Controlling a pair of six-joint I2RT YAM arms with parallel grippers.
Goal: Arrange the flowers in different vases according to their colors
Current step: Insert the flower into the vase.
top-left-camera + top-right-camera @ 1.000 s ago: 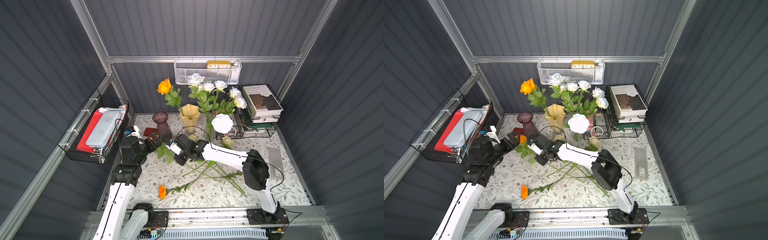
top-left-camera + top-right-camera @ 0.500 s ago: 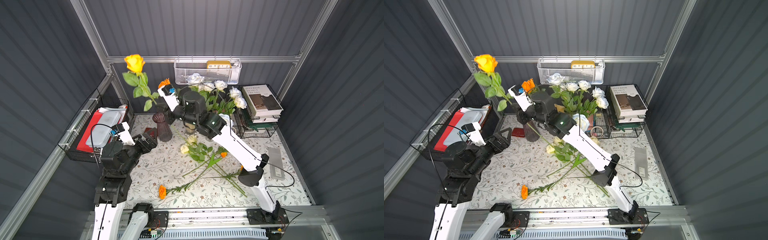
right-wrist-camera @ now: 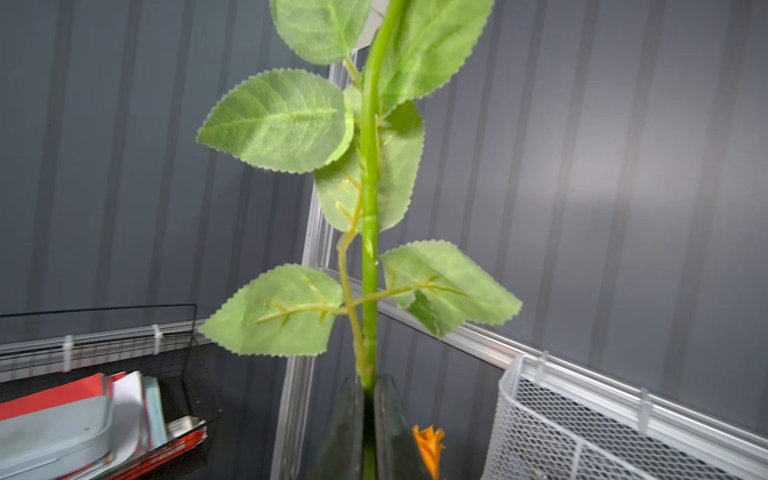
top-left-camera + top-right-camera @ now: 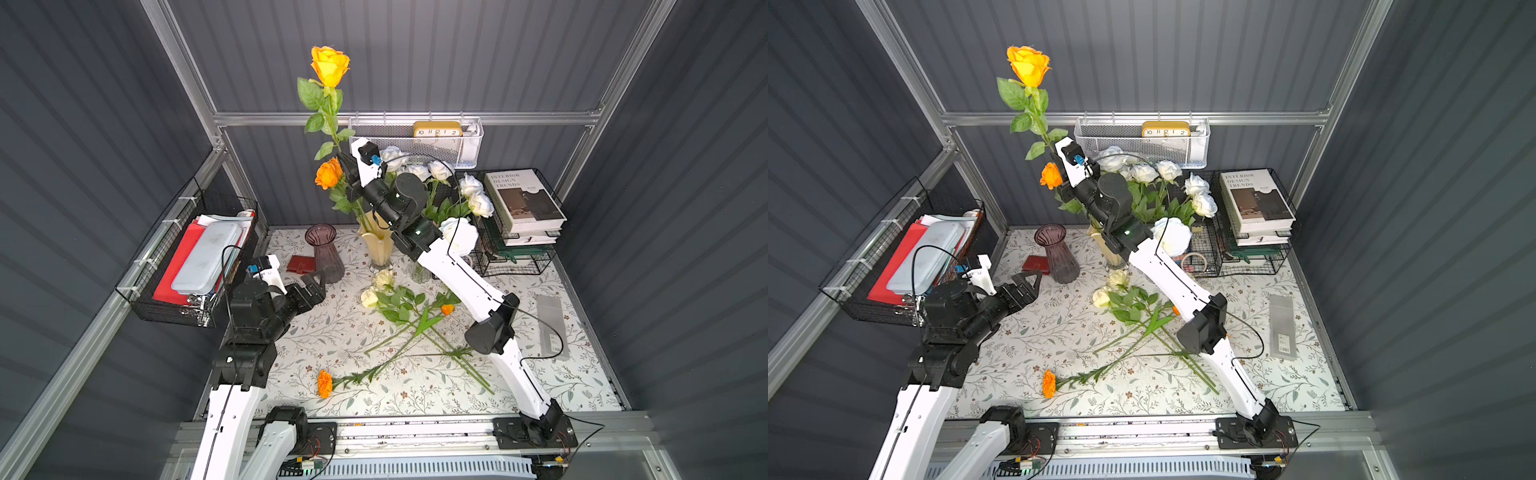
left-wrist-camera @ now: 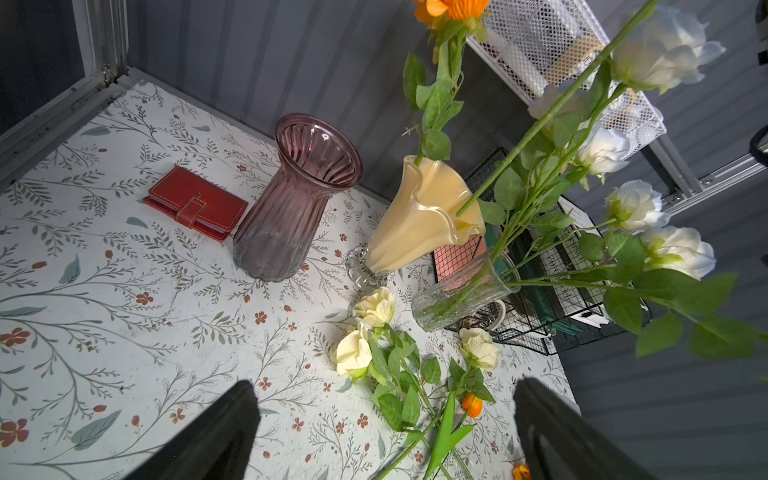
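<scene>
My right gripper (image 4: 347, 167) (image 3: 368, 384) is shut on the green stem of an orange-yellow rose (image 4: 329, 64), held upright high above the cream-yellow vase (image 4: 376, 247). Its lower stem slants down to that vase's mouth (image 5: 459, 212). An orange rose (image 4: 329, 173) stands in the same vase. The purple vase (image 4: 324, 253) is empty. White roses (image 4: 469, 187) fill the clear vase (image 5: 461, 291). Cream roses (image 4: 384, 278), a marigold (image 4: 325, 383) and a small orange bud (image 4: 447, 309) lie on the table. My left gripper (image 4: 316, 282) (image 5: 384, 399) hangs open and empty near the purple vase.
A red wallet (image 4: 300, 264) lies left of the purple vase. A wire basket of folders (image 4: 187, 266) hangs on the left wall and a white mesh basket (image 4: 415, 143) with a clock on the back wall. Books (image 4: 523, 199) fill a wire rack at right. A grey strip (image 4: 550, 324) lies near the right edge.
The right arm has lifted the orange-yellow rose off the table and carried it rightward from above the purple vase to above the cream-yellow vase. The left arm is about where it was, still open.
</scene>
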